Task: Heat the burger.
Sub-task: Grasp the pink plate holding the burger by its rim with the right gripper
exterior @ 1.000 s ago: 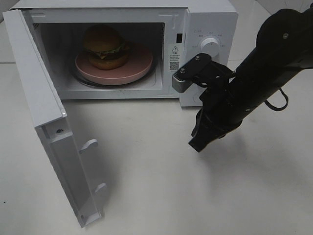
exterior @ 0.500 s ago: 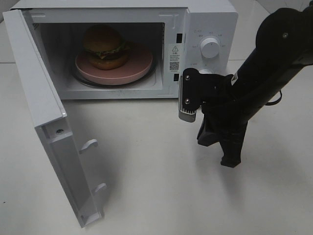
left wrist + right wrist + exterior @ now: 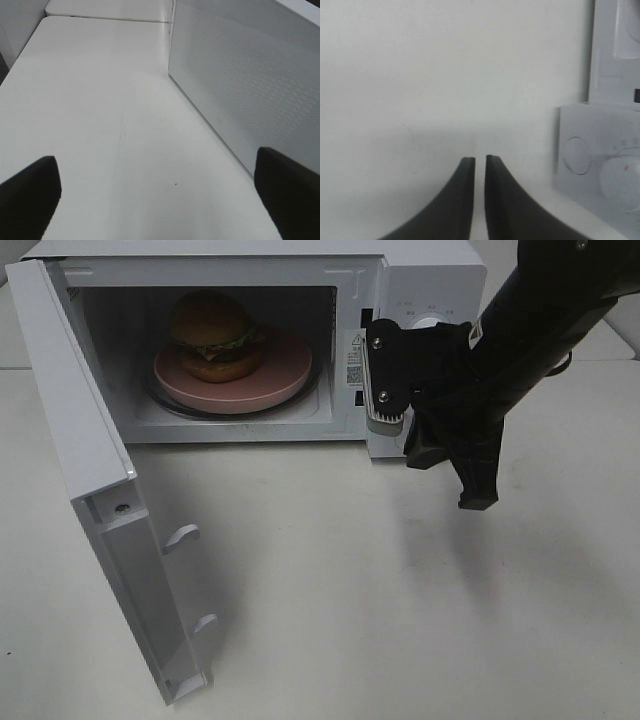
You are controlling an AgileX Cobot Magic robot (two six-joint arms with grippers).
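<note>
bright, even light; soft shadows on the table [image 3: 400, 620]; right wrist view blurry.

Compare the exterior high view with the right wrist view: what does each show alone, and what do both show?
Exterior high only: the burger on the pink plate inside the microwave, with its door swung open.

Right wrist only: the thin slit between the nearly closed fingertips of the right gripper, which holds nothing, and a round button on the control panel.

Both: the white table, the microwave's control side and the right gripper.
</note>
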